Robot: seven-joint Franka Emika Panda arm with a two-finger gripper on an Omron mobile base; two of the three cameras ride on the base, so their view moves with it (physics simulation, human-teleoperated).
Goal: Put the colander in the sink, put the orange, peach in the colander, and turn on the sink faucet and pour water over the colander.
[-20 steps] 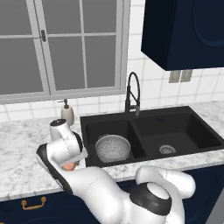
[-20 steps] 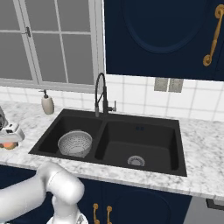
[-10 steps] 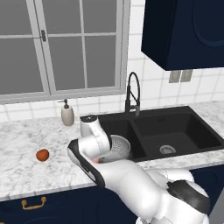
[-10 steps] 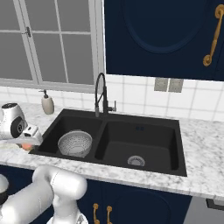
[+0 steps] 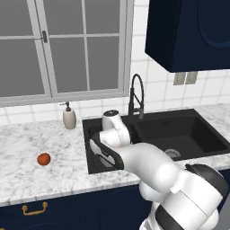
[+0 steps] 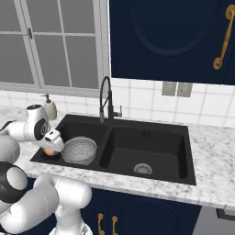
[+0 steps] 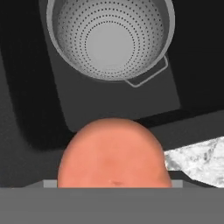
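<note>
We've got the peach (image 7: 114, 153) clamped in the gripper (image 6: 51, 146) over the sink's (image 6: 151, 142) left-basin edge. Colander (image 7: 110, 38) sits empty just ahead, offset forward; orange (image 5: 43, 159) waits on counter.

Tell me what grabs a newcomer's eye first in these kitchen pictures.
The pale pink-salmon peach looms large in the hand view, held by the gripper at the left edge of the matte black double-basin sink. Beside it, the round grey perforated metal colander sits empty in the left basin. The small deep red-orange orange lies alone on the white marble counter.
</note>
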